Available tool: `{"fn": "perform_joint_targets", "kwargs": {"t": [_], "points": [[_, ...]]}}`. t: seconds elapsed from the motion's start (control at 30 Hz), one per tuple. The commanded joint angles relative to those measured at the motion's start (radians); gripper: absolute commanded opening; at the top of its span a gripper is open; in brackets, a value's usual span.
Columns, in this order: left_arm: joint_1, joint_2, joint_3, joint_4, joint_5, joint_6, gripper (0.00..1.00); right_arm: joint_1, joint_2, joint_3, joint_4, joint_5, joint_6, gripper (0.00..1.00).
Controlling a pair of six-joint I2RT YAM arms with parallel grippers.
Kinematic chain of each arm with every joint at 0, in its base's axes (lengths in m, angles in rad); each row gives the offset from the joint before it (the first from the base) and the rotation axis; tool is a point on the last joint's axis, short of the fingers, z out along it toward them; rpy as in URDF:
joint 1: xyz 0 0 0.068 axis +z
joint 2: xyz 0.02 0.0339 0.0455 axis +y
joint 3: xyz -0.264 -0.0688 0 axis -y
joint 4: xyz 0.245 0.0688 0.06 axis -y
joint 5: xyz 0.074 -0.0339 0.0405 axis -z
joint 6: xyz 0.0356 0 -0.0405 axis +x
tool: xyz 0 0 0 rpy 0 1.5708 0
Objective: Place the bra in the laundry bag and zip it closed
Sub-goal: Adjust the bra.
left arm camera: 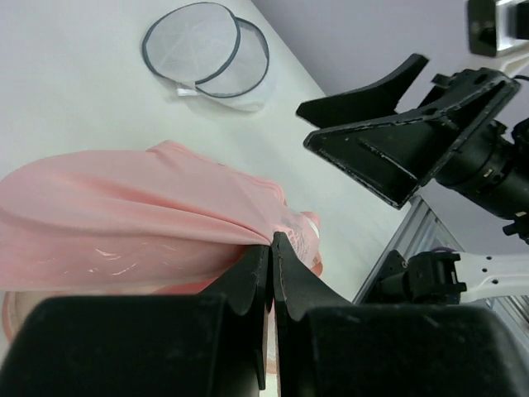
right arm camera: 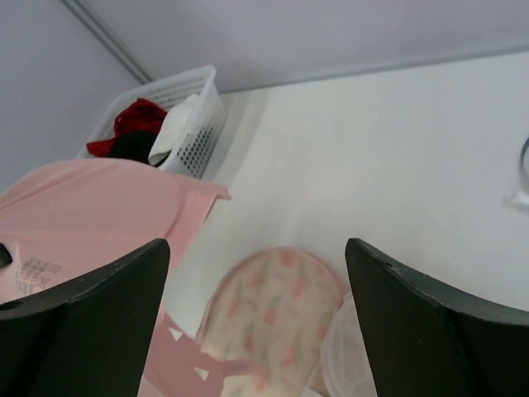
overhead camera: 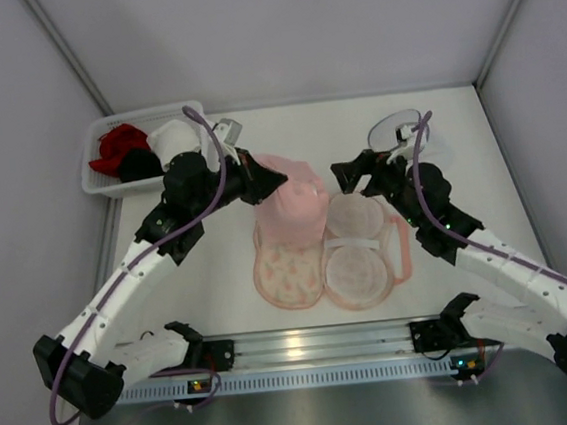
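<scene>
My left pincer (left arm camera: pixel 272 246) is clamped on a thin fold of the bra (overhead camera: pixel 293 204). The bra hangs over the far edge of the laundry bag (overhead camera: pixel 289 270), which lies unzipped on the surface (overhead camera: pixel 306 130).

Risk: the fabric slips free, or drapes across the zip rim and fouls closure.

My right pincer (overhead camera: pixel 353 174) stands apart and empty beside the bag. It may snag the bag's mesh.

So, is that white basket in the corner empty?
No, the basket holds a red garment, a black garment and a white garment.
</scene>
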Motion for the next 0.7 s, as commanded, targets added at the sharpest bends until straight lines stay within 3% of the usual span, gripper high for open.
{"fn": "perform_joint_targets", "kwargs": {"t": [0.0, 0.17, 0.3, 0.37, 0.43, 0.47, 0.5, 0.6, 0.67], "points": [[-0.003, 0.06, 0.127, -0.102, 0.051, -0.017, 0.04, -0.009, -0.047, 0.081, -0.117, 0.12, -0.186, 0.88], [-0.002, 0.084, 0.138, -0.116, 0.244, -0.015, 0.05, -0.02, 0.029, 0.142, 0.03, -0.036, -0.367, 0.82], [-0.002, 0.107, 0.179, -0.187, 0.209, 0.001, 0.06, -0.04, 0.114, 0.214, 0.012, -0.122, -0.369, 0.75], [-0.002, 0.123, 0.21, -0.283, 0.092, 0.014, 0.06, -0.078, 0.082, 0.211, -0.004, -0.128, -0.334, 0.81], [-0.002, 0.138, 0.233, -0.331, 0.039, 0.02, 0.06, -0.148, 0.03, 0.15, 0.048, -0.26, -0.314, 0.97], [-0.002, 0.141, 0.238, -0.336, 0.016, 0.021, 0.06, -0.173, -0.022, 0.121, 0.074, -0.342, -0.33, 0.99], [-0.002, 0.146, 0.244, -0.337, 0.019, 0.027, 0.06, -0.214, -0.04, 0.076, 0.085, -0.524, -0.39, 0.99], [-0.003, 0.169, 0.264, -0.34, 0.045, 0.06, 0.06, -0.222, -0.067, 0.053, 0.061, -0.743, -0.488, 0.99], [-0.003, 0.187, 0.276, -0.358, 0.056, 0.081, 0.06, -0.215, -0.053, 0.054, 0.074, -0.797, -0.484, 0.99]]}}
